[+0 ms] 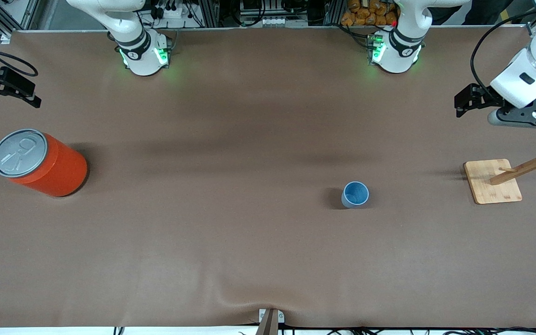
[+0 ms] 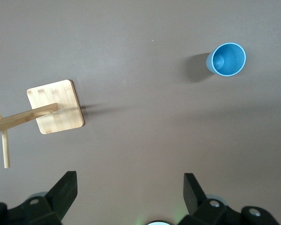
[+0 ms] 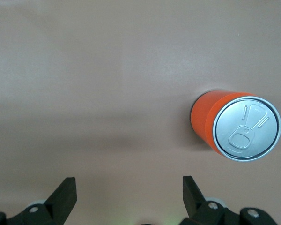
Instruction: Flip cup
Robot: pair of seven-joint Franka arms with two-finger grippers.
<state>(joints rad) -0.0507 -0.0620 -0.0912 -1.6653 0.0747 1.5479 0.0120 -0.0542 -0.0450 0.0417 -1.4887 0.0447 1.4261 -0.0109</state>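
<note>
The small light-blue cup [image 1: 355, 194] stands upright on the brown table, mouth up, its darker blue inside showing. It also shows in the left wrist view [image 2: 228, 59]. My left gripper [image 1: 464, 101] hangs open and empty in the air over the left arm's end of the table, near the wooden stand and well away from the cup. Its jaws stand wide apart in the left wrist view [image 2: 129, 187]. My right gripper [image 1: 21, 90] is open and empty in the air over the right arm's end of the table, near the orange can. It also shows in the right wrist view [image 3: 129, 187].
A large orange can [image 1: 40, 163] with a grey pull-tab lid stands tilted-looking at the right arm's end; it also shows in the right wrist view [image 3: 236, 126]. A wooden stand [image 1: 493, 181] with a square base and pegs is at the left arm's end.
</note>
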